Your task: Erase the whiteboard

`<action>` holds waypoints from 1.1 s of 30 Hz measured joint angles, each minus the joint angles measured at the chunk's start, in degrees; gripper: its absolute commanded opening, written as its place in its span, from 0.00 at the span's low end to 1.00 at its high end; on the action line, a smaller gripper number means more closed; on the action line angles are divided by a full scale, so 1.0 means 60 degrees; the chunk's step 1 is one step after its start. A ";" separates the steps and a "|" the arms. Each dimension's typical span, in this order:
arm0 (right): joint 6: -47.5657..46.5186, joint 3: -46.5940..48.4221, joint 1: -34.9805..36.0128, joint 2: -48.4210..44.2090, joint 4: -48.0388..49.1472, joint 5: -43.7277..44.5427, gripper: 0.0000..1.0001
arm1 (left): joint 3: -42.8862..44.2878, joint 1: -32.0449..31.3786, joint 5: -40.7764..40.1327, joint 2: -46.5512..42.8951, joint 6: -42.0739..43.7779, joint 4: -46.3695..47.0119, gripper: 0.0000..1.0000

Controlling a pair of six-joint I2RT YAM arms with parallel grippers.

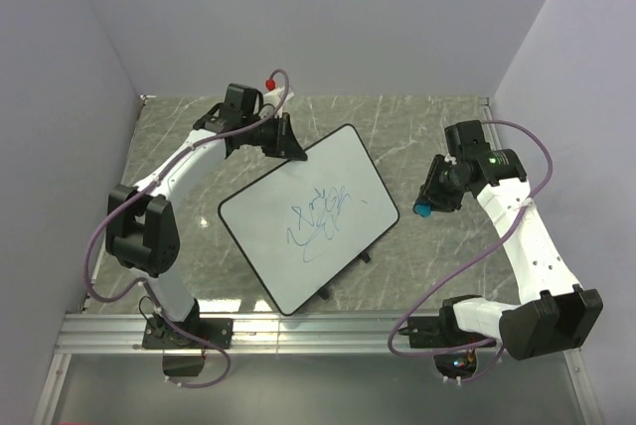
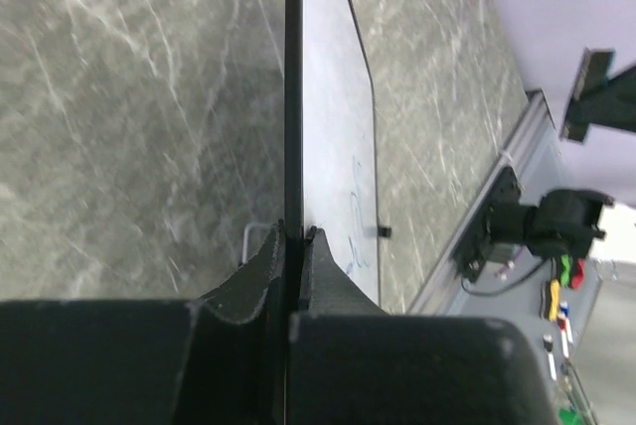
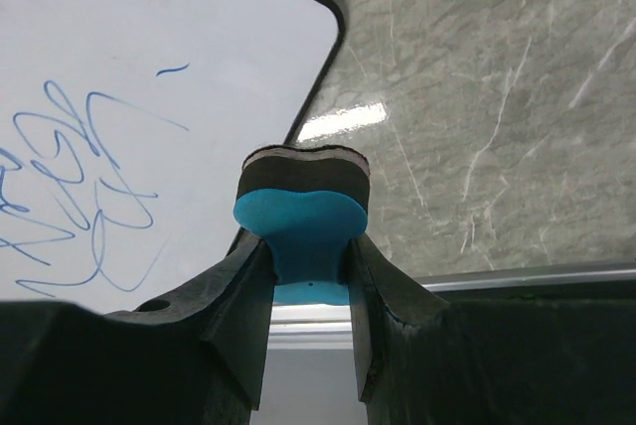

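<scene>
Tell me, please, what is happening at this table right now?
Two robot arms are set to wipe the whiteboard. The left pincer is shut on the board's far edge, holding it. The right pincer grips a blue eraser just off the board's right side, not on the writing. The blue scribbles are unwiped.

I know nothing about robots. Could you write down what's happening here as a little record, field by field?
Board: whiteboard, set diagonally on the grey table
Marks: blue scribbles near its middle, not yet wiped
Left side: left gripper shut on the whiteboard's far edge
Right side: right gripper shut on a blue eraser
Gap: eraser sits off the board's right corner, not touching it
</scene>
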 measured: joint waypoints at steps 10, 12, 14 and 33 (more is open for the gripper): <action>-0.0149 -0.0117 0.0699 -0.0390 0.1515 -0.1530 0.00 | 0.1541 -0.0514 -0.0171 0.1555 -0.0055 -0.0084 0.00; -0.0146 -0.0117 0.1282 -0.0426 0.2040 -0.1876 0.00 | 0.1603 -0.0572 -0.0248 0.1617 -0.0015 -0.0087 0.00; -0.0127 -0.0153 0.1894 -0.0357 0.2597 -0.2146 0.00 | 0.1479 -0.0586 -0.0317 0.1534 -0.0004 -0.0004 0.00; -0.0007 -0.0321 0.6186 0.2834 0.6003 -0.1963 0.00 | -0.0160 -0.0667 -0.1279 -0.0029 -0.0244 0.0652 0.00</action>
